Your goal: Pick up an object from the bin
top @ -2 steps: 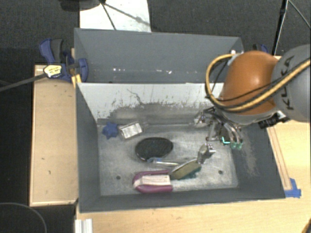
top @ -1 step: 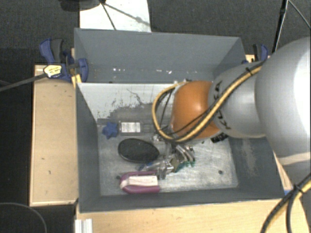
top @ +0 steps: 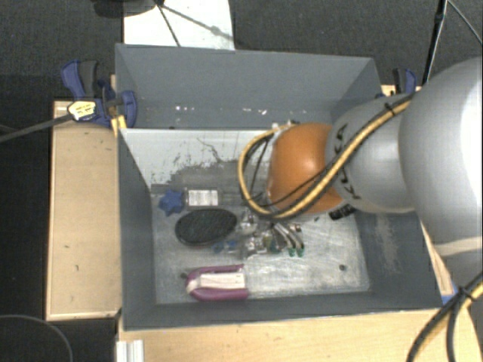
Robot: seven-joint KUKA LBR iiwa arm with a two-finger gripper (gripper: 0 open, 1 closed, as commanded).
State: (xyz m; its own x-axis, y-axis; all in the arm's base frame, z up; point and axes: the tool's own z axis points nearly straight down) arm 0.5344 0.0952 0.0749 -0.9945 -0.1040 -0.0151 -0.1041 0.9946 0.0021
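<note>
Bin (top: 138,225) floor, frame centre | gripper (top: 266,238) low under orange wrist cover (top: 298,168), open or closed: cannot tell | nearest: black oval pad (top: 205,226) just left | blue scrap (top: 172,200) above pad | purple-white tube (top: 217,283) lower left, apart

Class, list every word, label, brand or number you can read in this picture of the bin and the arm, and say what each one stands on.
"KUKA": dark letters on the grey arm, partly covered, so only some letters are clear.
Silver packet, at the bin's back left: any print is too small to read.
Purple and white tube, at the bin's front: no print can be read.
Nothing else is legible.
</note>
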